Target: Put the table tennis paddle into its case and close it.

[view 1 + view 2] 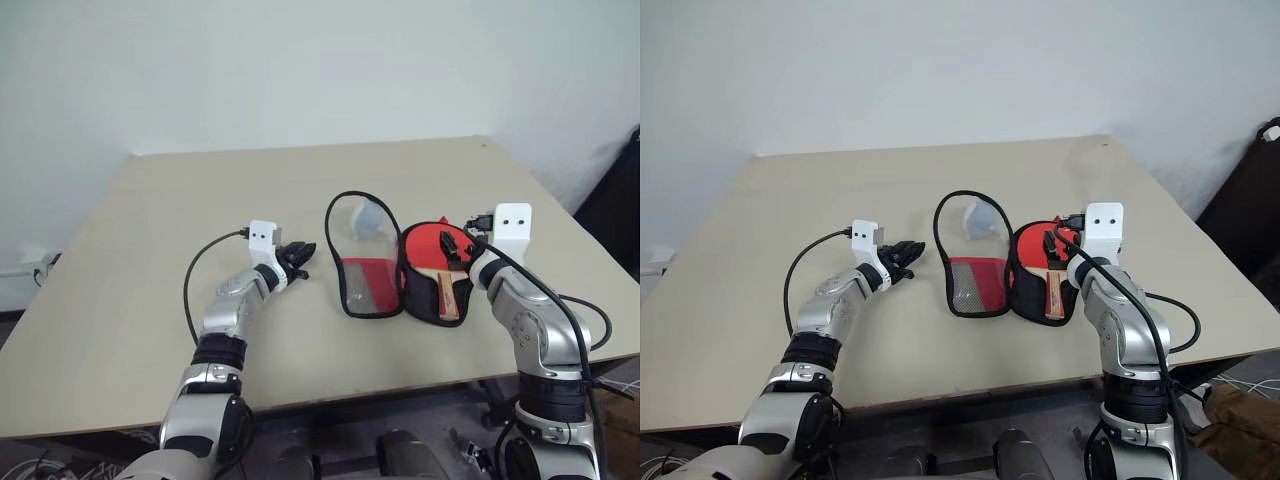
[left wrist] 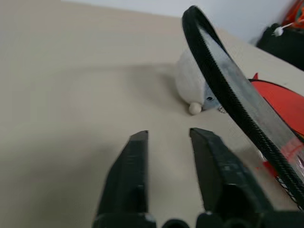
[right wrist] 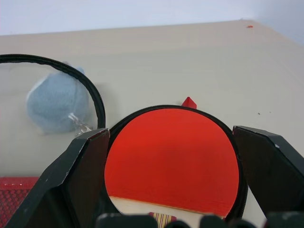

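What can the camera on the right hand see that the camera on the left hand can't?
Right wrist view: the paddle's round red face lying in the case, between the right gripper's open fingers. Left wrist view: the case's raised clear lid close up, past the left gripper's fingers. Both: the fuzzy ball, the tan table.

Left tool (image 2: 166, 180) fingers slightly apart; right tool (image 3: 173, 185) spread wide
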`<action>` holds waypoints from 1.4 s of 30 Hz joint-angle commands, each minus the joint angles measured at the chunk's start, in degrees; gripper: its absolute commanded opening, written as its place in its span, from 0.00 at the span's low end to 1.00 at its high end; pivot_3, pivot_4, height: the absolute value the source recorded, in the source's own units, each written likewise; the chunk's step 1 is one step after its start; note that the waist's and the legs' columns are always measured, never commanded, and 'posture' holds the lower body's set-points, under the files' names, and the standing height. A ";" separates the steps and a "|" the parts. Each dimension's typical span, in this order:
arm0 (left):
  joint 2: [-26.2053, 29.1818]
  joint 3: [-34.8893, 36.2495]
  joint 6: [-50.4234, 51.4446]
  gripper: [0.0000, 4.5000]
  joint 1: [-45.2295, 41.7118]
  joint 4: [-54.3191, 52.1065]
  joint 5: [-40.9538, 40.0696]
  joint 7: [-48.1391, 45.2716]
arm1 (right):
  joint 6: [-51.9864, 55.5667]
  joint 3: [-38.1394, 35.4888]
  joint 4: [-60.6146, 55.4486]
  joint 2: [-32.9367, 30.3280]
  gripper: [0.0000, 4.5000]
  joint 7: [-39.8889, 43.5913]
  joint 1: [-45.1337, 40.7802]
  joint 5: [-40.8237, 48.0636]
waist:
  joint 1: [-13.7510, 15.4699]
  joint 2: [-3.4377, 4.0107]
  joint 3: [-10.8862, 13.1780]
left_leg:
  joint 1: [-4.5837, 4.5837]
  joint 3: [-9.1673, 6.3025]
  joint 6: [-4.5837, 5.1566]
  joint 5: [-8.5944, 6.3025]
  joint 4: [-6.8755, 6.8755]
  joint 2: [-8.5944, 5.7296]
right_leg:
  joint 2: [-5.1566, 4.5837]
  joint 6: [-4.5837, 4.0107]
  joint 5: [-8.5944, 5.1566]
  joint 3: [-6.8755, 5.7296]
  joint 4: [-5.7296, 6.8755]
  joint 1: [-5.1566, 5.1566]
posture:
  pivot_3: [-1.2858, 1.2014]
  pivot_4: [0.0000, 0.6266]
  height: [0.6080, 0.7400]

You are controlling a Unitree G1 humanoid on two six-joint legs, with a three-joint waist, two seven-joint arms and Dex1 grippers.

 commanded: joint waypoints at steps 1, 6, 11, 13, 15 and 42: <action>0.39 -3.43 1.54 0.17 -3.56 0.63 2.58 -1.64 | -1.58 -0.67 -0.51 0.23 1.00 -0.71 -1.01 -0.44 | -0.01 0.00 0.00 | 0.00 0.00 0.00 0.00 0.00 0.00 | 0.00 0.00 0.00 0.00 0.00 0.00 | 0.52 0.00 1.00; -0.33 -8.28 2.13 0.17 -6.99 5.41 6.11 -5.89 | -2.42 -1.00 0.46 0.53 1.00 -1.26 -1.54 -0.64 | -0.01 0.00 0.00 | 0.00 0.01 0.00 0.00 -0.03 0.00 | 0.00 0.00 0.00 -0.01 -0.01 0.00 | 0.52 0.00 1.00; -1.61 -11.18 2.09 0.17 -8.67 6.78 7.29 -10.82 | -3.26 -1.14 0.97 0.99 1.00 -1.88 -1.33 -0.84 | -0.03 0.00 0.00 | 0.00 0.01 0.00 0.00 -0.04 0.00 | 0.00 0.00 -0.01 -0.01 -0.01 -0.01 | 0.52 0.00 1.00; -2.13 -11.38 2.58 0.17 -8.75 5.90 6.68 -12.48 | -3.47 -1.28 1.08 1.16 1.00 -2.17 -1.13 -0.98 | -0.02 0.00 0.00 | -0.01 0.01 0.00 0.00 -0.06 0.00 | 0.00 0.01 -0.01 0.00 -0.01 -0.04 | 0.52 0.00 1.00; -3.09 -11.46 3.96 0.17 -8.43 2.73 4.61 -15.86 | -3.83 -1.96 1.20 1.60 1.00 -2.95 -0.95 -1.03 | -0.02 0.00 0.00 | -0.01 0.00 0.00 0.00 -0.08 0.00 | 0.00 0.01 -0.01 0.00 0.00 -0.05 | 0.52 0.00 1.00; -7.26 -17.61 14.12 0.17 -7.99 -6.27 0.83 -26.23 | -9.95 -10.12 4.60 3.84 1.00 -12.87 -2.47 -2.63 | -0.03 0.05 0.00 | -0.08 0.03 0.01 0.01 -0.02 0.00 | 0.00 0.01 -0.01 0.04 0.05 -0.10 | 0.52 0.00 1.00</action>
